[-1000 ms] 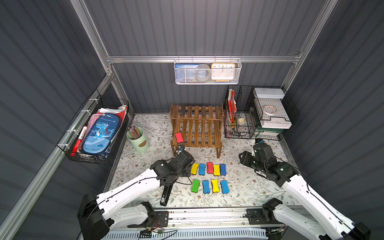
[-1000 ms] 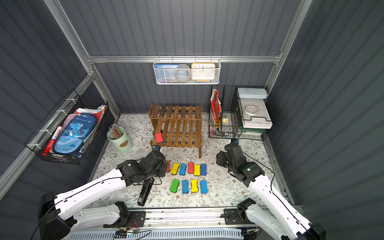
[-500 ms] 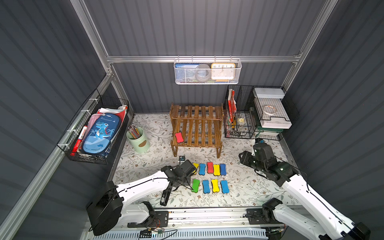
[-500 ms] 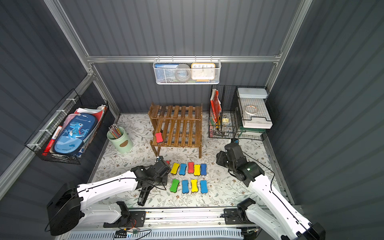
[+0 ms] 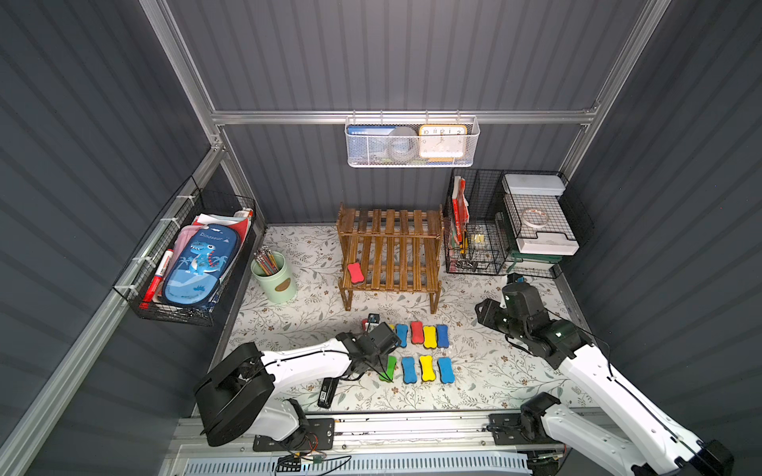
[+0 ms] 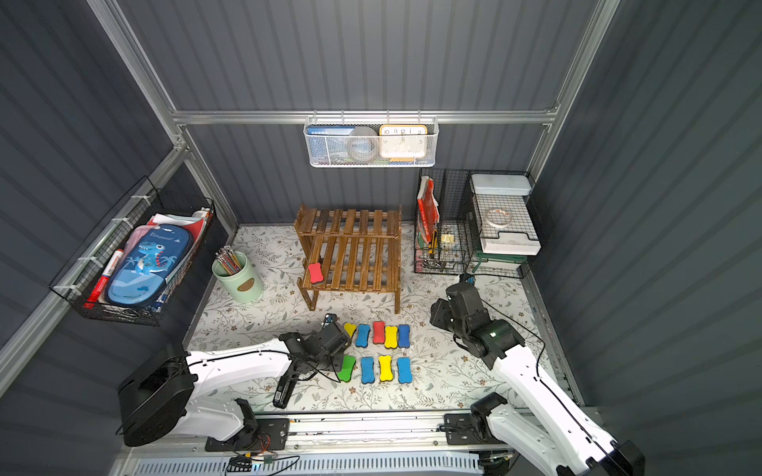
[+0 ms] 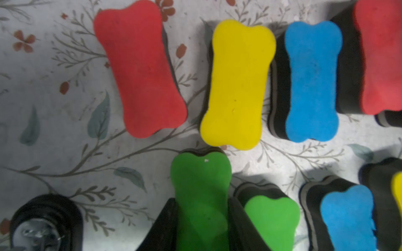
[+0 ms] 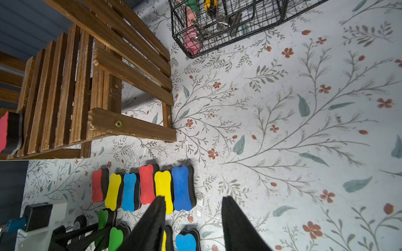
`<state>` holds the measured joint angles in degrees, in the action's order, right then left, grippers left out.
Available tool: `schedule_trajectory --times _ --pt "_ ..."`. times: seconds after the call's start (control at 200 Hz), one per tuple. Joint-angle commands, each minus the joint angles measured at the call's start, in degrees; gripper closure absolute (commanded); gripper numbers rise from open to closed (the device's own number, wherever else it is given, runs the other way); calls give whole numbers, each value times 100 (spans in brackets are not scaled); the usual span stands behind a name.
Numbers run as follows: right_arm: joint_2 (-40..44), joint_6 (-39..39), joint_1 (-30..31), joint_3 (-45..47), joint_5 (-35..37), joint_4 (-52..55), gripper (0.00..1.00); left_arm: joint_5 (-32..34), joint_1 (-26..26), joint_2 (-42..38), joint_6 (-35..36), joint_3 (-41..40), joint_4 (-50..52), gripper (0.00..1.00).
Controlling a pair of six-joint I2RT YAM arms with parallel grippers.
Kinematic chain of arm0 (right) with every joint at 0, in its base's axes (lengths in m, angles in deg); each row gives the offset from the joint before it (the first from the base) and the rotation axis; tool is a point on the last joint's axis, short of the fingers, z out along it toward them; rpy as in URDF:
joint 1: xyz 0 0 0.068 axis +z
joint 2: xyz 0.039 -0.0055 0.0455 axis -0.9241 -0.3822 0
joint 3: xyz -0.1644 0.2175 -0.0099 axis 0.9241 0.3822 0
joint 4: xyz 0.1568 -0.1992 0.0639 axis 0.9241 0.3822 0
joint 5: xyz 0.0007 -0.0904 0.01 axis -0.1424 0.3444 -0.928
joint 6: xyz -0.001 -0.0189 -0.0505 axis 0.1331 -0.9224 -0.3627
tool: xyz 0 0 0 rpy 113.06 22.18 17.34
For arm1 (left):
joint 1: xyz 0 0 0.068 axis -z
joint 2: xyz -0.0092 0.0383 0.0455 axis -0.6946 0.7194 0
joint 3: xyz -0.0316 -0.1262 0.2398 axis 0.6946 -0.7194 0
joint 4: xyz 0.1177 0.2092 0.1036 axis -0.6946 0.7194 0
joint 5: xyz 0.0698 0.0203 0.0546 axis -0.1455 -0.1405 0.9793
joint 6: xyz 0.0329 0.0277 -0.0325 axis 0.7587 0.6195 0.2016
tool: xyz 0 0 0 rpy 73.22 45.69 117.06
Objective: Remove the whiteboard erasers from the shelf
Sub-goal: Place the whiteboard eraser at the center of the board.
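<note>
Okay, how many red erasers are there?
3. First red eraser lies on the shelf, lower tier. Second red eraser sits mid-row on the table. Third red eraser ends that row by the left arm, which may hide more.

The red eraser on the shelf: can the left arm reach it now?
Probably not yet: the left gripper is shut on a green eraser. Once that is set down, likely yes, as the red eraser lies uncovered on the lower tier of the shelf.

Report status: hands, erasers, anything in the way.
Left hand shut on green eraser. Right hand open, empty. One red eraser on shelf; nothing blocks it.
</note>
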<state>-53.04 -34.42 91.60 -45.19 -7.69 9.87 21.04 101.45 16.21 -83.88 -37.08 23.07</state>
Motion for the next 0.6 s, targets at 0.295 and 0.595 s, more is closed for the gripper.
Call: schedule_trajectory --times 0.295,0.595 --pt "-87 -52 -49 -149 57 40 53 -285 302 505 -265 413 424 55" --pt "-105 -43 -50 -189 61 11 53 -61 302 -51 -487 528 1046 32"
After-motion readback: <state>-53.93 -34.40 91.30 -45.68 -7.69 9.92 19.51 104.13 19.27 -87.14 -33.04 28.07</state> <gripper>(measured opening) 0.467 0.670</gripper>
